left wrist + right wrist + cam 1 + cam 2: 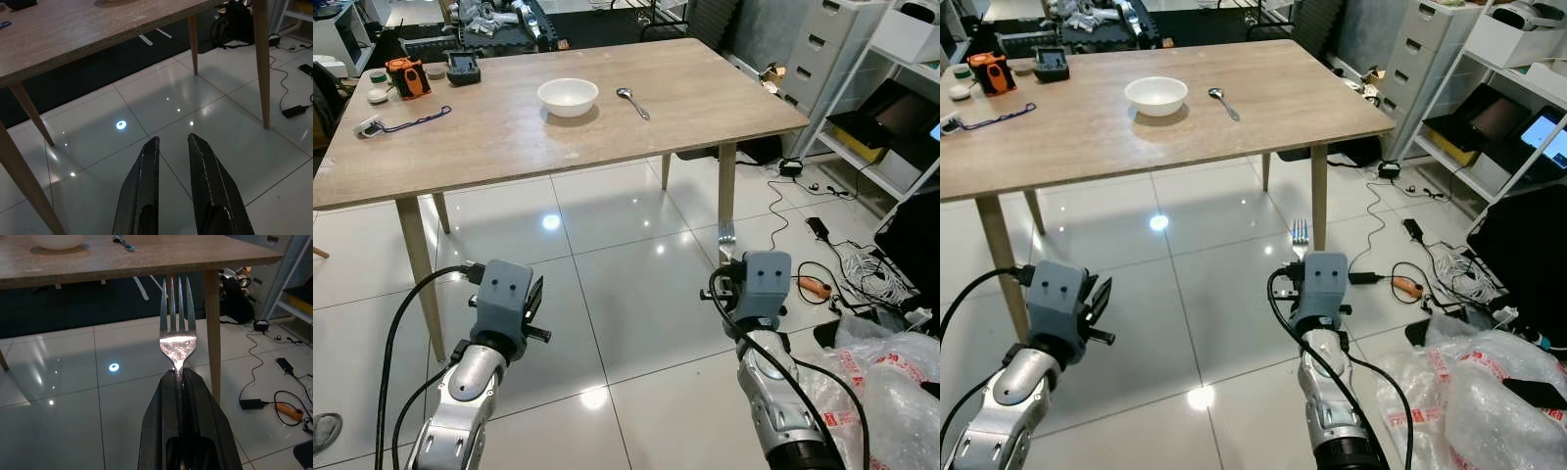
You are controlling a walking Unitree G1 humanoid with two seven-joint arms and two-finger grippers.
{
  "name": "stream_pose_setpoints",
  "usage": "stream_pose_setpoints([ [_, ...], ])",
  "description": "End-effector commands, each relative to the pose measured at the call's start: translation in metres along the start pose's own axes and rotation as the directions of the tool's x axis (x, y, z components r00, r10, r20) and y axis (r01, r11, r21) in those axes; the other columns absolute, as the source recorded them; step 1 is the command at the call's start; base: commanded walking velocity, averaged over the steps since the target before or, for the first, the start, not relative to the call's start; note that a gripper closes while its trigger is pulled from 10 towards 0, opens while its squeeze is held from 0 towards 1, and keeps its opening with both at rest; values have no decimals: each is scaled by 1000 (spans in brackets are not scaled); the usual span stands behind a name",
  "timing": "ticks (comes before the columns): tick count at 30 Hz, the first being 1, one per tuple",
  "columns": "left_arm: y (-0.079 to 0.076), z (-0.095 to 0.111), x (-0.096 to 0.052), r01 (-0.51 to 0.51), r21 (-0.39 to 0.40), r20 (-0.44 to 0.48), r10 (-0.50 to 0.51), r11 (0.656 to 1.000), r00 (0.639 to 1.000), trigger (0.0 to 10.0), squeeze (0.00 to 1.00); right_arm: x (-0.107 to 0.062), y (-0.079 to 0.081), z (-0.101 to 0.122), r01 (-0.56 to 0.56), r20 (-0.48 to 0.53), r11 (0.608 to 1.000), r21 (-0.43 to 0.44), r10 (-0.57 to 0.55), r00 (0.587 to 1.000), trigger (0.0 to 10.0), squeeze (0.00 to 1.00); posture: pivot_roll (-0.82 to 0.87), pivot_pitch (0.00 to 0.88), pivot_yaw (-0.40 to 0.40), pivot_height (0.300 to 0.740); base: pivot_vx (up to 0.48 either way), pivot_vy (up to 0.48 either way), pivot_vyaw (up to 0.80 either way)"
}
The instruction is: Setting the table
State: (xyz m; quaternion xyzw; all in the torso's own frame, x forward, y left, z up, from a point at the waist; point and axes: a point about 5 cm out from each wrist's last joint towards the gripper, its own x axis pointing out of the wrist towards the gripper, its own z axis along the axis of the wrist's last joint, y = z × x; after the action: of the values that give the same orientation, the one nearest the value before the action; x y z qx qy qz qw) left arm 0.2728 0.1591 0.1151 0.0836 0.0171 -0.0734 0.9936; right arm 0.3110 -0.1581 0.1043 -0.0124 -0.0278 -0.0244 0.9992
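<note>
Table (509, 147) holds bowl (568, 96), spoon (633, 102) — right jaws grip fork (178, 328), left parted

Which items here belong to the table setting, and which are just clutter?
Job items: fork gripped in the right gripper, white bowl and spoon on the wooden table.

Clutter: orange tool, black device, blue lanyard at the table's far left; floor cables; plastic bags.
</note>
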Motion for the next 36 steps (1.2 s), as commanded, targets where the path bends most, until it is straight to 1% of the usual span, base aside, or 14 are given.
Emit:
stream_pose_setpoints([
  [1, 3, -4, -1, -16, 11, -26, 16, 1000, 1000, 10000, 0, 1, 2, 3, -4, 6, 1000, 10, 4, 1000, 10000, 0, 15, 3, 41, 740, 0, 0, 0],
  [10, 3, -5, -1, -19, 15, -30, 20, 1000, 999, 10000, 0, 1, 2, 3, -7, 7, 1000, 11, 7, 1000, 10000, 0, 15, 6, 39, 740, 0, 0, 0],
  [14, 2, -3, -1, -16, -4, -20, 16, 1000, 1000, 10000, 0, 1, 2, 3, -7, 5, 1000, 11, 7, 1000, 10000, 0, 16, 7, 39, 740, 0, 0, 0],
  [31, 5, -4, -1, -32, 21, -25, 32, 999, 999, 10000, 0, 1, 3, 6, -11, 15, 1000, 17, 11, 1000, 10000, 0, 24, 7, 39, 740, 0, 0, 0],
  [36, 7, -5, 0, -39, 35, -22, 40, 999, 999, 10000, 0, 4, 7, 13, -23, 36, 999, 27, 22, 999, 10000, 0, 25, 1, 37, 740, 438, 0, 0],
])
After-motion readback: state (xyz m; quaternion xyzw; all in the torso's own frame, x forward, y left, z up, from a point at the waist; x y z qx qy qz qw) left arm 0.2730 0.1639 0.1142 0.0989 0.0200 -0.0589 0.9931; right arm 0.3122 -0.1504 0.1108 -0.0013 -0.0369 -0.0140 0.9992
